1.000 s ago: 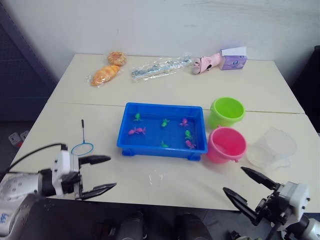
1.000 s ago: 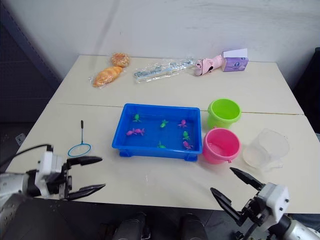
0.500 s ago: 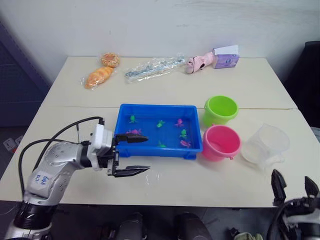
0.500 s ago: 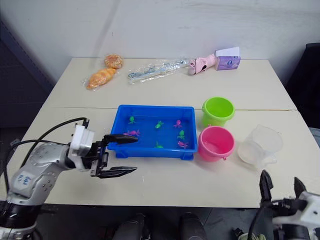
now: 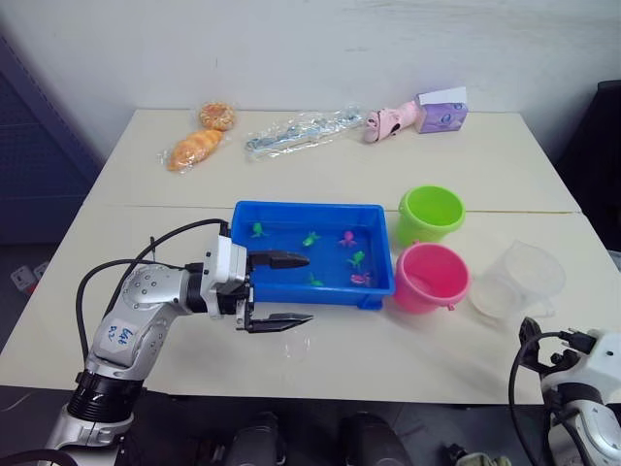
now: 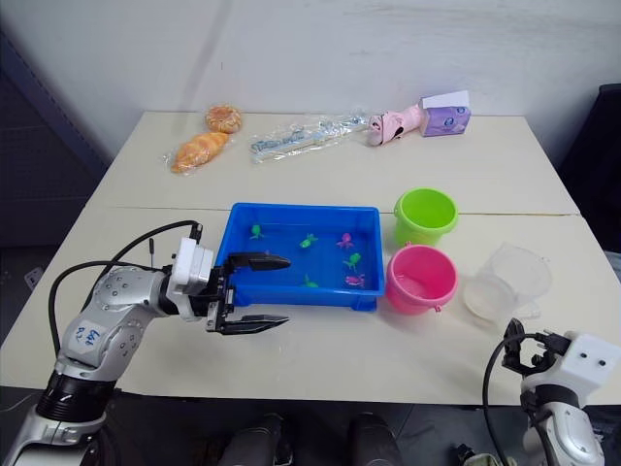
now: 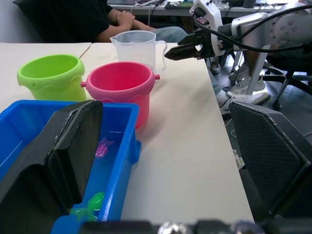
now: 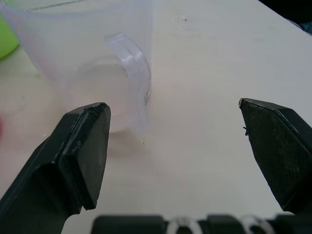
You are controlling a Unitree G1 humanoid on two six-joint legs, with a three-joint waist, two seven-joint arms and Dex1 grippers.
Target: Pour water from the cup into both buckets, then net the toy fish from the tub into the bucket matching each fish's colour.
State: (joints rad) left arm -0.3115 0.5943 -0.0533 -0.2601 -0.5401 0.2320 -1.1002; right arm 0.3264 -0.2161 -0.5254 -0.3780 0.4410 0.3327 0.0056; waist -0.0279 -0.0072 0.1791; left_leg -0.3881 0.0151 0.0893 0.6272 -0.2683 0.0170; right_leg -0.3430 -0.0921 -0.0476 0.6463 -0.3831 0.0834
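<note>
1. Blue tub (image 5: 247,218) sits mid-counter (image 5: 320,180), green and pink toy fish (image 5: 347,239) in its water.
2. Left claw (image 5: 289,289) is spread wide, one finger over the tub's near left rim, the other over bare counter.
3. Lime bucket (image 5: 432,213) and pink bucket (image 5: 431,277) stand just right of the tub.
4. Right claw (image 8: 175,126) gapes wide, facing the clear cup (image 8: 92,63) close ahead, not touching.

Cream two-part table (image 5: 485,175) against a plain white wall (image 5: 320,49)
</note>
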